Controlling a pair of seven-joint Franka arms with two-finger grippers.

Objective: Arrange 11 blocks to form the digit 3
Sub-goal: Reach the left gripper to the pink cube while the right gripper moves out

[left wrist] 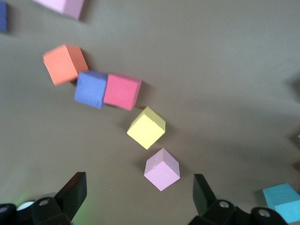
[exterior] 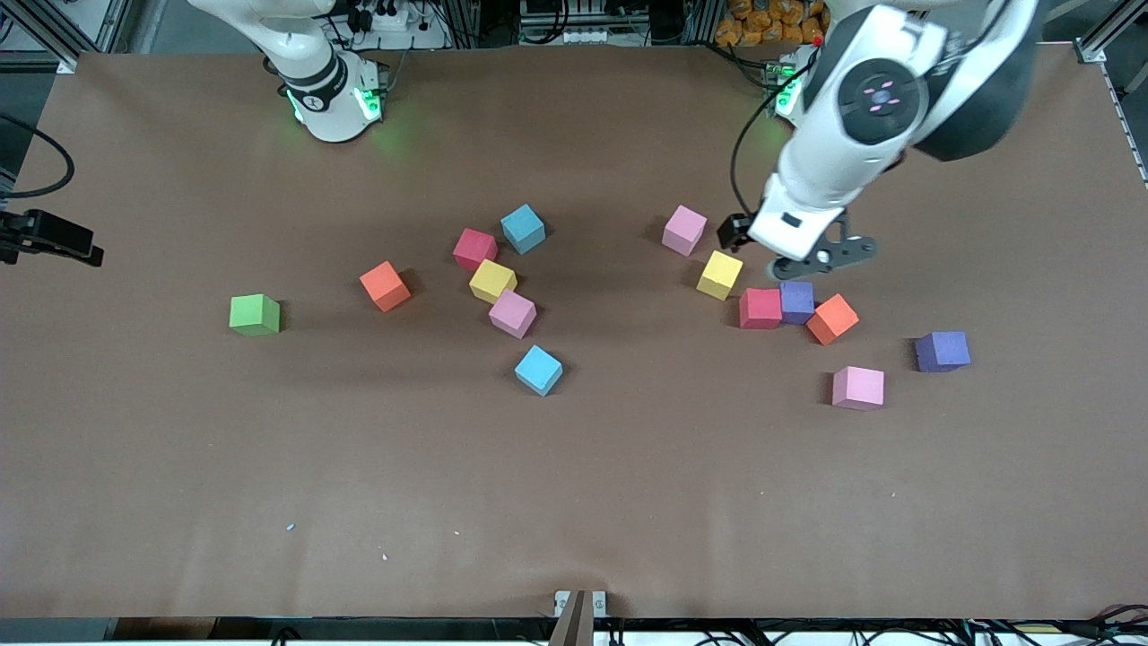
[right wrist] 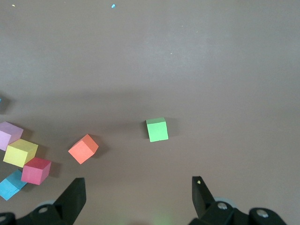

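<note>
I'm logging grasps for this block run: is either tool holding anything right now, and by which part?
Nothing is held. The left tool hangs open over the blocks near the left arm's end; the right tool, also open, is empty.

**Odd Cube Out on a Brown Table**

A single green cube sits on the brown table toward the right arm's end, well apart from anything else. A few tiny pale specks lie on the table's surface nearer the front camera. A black cable and the right arm's black gripper hang above the table at that same end.
</note>
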